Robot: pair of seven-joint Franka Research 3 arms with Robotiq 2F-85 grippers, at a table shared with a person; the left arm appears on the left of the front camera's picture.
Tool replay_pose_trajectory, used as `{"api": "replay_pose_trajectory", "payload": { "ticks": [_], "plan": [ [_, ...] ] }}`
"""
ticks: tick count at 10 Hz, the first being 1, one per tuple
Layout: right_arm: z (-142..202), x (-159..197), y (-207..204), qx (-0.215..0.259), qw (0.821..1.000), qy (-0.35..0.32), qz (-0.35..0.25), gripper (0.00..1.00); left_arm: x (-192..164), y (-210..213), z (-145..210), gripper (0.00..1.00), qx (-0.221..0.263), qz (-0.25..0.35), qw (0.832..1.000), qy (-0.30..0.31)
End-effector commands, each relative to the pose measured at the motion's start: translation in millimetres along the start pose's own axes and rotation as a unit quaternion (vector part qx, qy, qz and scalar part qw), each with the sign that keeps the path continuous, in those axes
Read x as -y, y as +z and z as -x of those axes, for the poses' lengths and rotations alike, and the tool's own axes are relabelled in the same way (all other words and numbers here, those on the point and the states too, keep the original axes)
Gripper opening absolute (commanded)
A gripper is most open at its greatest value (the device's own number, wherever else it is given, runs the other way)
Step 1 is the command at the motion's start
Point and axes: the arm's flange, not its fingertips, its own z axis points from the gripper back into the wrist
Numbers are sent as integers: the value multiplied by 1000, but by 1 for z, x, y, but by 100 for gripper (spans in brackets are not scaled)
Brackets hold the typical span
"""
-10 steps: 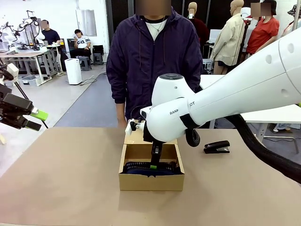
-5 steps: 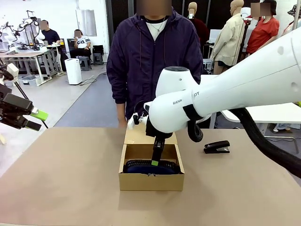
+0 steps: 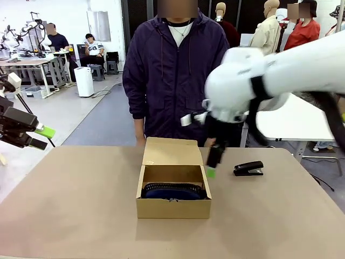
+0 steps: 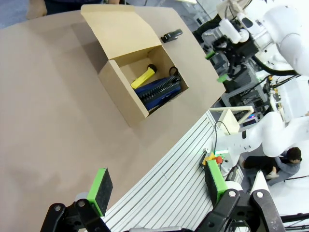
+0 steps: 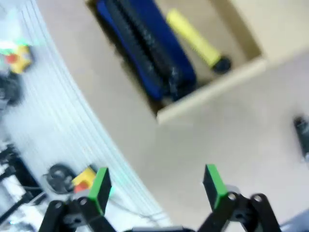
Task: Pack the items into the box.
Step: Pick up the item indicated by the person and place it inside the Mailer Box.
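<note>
Up and out of the box had come the right tool, which a second before reached down inside it. In the front view it hung, blurred, just beside the box's right wall and above the bench, between the box and the stapler. The stapler lay on the bench to the right, apart from the box. The pouch lay inside the box against its near wall, and the lid stood open toward the person at the far side. The left tool hung off the bench's left edge.

From the left wrist, the left tool stood wide open and empty. Far ahead, the open box held the pouch and the knife side by side, with the stapler beyond on the bench.

From the right wrist, blurred, the right tool was spread wide with nothing between its pads, over bare bench. The pouch and knife lay in the box.
</note>
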Motion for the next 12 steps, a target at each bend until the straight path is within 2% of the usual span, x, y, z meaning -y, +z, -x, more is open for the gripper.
{"api": "replay_pose_trajectory", "payload": {
  "ticks": [1, 2, 3, 4, 5, 6, 8, 9, 10, 11, 12],
  "plan": [
    [75, 26, 18, 52, 984, -141, -92, 100, 0, 2, 1, 100, -4, 1, 1000, -2],
    [119, 40, 22, 92, 966, -203, -130, 100, 0, 2, 1, 100, -4, 1, 1000, -2],
    [158, 50, 23, 142, 940, -255, -178, 100, 0, 2, 1, 100, -4, 1, 1000, -2],
    [193, 61, 23, 218, 883, -346, -232, 100, 0, 2, 1, 100, -4, 1, 1000, -2],
    [217, 71, 20, 276, 816, -433, -265, 100, 0, 2, 1, 100, -4, 1, 1000, -2],
    [237, 79, 13, 313, 753, -496, -298, 100, 0, 2, 1, 100, -4, 1, 1000, -2],
    [271, 90, -1, 370, 665, -530, -374, 100, 0, 2, 1, 100, -4, 1, 1000, -2],
    [281, 96, -8, 389, 629, -557, -377, 100, 0, 2, 1, 100, -4, 1, 1000, -2],
    [286, 99, -12, 424, 622, -532, -387, 100, 0, 2, 1, 100, -4, 1, 1000, -2],
    [288, 101, -3, 275, 739, -505, -351, 100, 0, 2, 1, 100, -4, 1, 1000, -2],
    [288, 101, -3, 275, 739, -505, -351, 100, 0, 2, 1, 100, -4, 1, 1000, -2]
  ]
}}
